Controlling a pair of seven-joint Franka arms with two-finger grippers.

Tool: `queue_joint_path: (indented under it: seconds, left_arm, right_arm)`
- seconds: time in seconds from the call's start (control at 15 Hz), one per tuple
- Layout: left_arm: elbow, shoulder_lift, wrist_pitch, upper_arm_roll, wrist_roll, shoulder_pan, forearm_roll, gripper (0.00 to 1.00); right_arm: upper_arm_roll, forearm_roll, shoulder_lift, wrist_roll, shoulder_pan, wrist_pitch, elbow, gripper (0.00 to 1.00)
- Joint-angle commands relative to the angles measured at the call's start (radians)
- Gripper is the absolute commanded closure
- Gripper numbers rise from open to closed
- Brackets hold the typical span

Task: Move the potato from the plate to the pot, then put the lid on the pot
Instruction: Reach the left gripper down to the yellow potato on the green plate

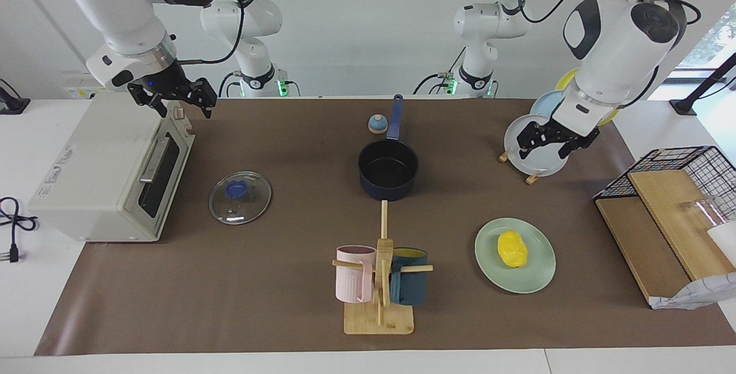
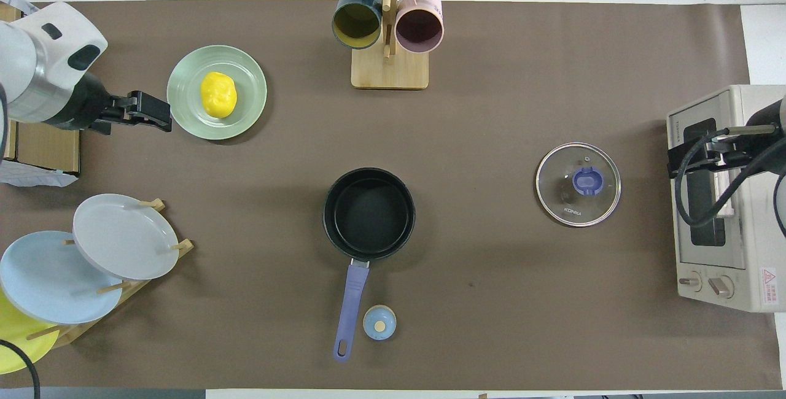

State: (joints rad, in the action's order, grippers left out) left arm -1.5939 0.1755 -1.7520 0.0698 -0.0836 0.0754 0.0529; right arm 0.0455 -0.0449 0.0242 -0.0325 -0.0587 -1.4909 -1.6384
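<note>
The yellow potato (image 1: pixel 512 248) (image 2: pixel 218 94) lies on the mint-green plate (image 1: pixel 537 279) (image 2: pixel 184 80), toward the left arm's end of the table. The dark navy pot (image 1: pixel 388 170) (image 2: pixel 368 215) stands empty mid-table, its blue handle pointing toward the robots. The glass lid (image 1: pixel 240 197) (image 2: pixel 578 185) with a blue knob lies flat on the mat toward the right arm's end. My left gripper (image 1: pixel 545 147) (image 2: pixel 163 115) is open and empty, raised over the mat beside the plate. My right gripper (image 1: pixel 184 106) (image 2: pixel 675 162) is open and empty, raised over the toaster oven's front edge.
A toaster oven (image 1: pixel 103 178) (image 2: pixel 718 202) stands beside the lid. A mug tree (image 1: pixel 379 282) (image 2: pixel 389 67) stands farther from the robots than the pot. A small bell (image 1: pixel 377 124) (image 2: pixel 379 322) sits by the pot's handle. A plate rack (image 1: pixel 540 161) (image 2: pixel 123 236) and wire basket (image 1: pixel 678 190) stand at the left arm's end.
</note>
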Motion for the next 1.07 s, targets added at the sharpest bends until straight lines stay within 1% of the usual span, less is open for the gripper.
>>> queue_joint_path:
  seconds: [0.0,0.2,0.4,0.73,1.0]
  left_arm:
    - [0.091,0.148,-0.093,-0.007,0.008,0.007,0.008,0.00]
    - [0.097,0.241,-0.214,-0.007,0.016,0.007,-0.016,0.00]
    - [0.175,0.362,-0.250,-0.002,0.021,0.021,-0.077,0.00]
    - [0.175,0.427,-0.351,-0.002,0.022,0.030,-0.103,0.00]
    - [0.146,0.427,-0.380,-0.002,0.022,0.032,-0.113,0.00]
  right_arm:
    - [-0.003,0.025,0.023,0.016,0.011,-0.017,-0.028,0.00]
    - [-0.003,0.025,0.023,0.016,0.011,-0.017,-0.029,0.00]
    - [-0.003,0.025,0.023,0.016,0.011,-0.017,-0.029,0.00]
    - [-0.003,0.025,0.023,0.016,0.011,-0.017,-0.029,0.00]
    - [-0.003,0.025,0.023,0.016,0.011,-0.017,-0.028,0.00]
